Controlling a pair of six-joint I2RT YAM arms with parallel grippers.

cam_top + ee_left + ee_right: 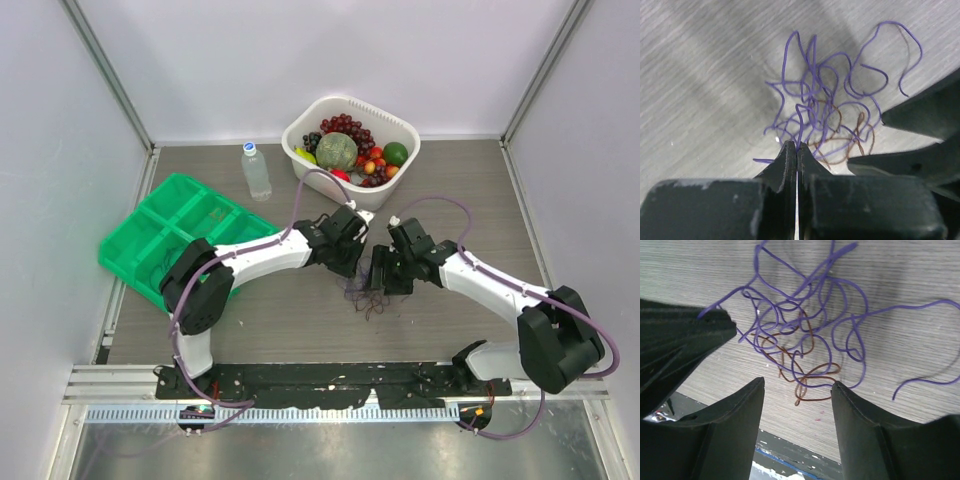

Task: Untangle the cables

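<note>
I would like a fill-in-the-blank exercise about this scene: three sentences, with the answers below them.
1. The left gripper is ___ on a purple cable.
2. The right gripper, close to the brown cable, is ___.
3. The white basket behind the arms holds ___.
Missing words: shut; open; fruit.

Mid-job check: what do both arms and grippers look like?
The left arm and right arm have white links and bulky black joints. A pale-mauve hose loops along each. The left gripper and right gripper are matte black, with wedge-shaped fingers, scuffed at edges.
</note>
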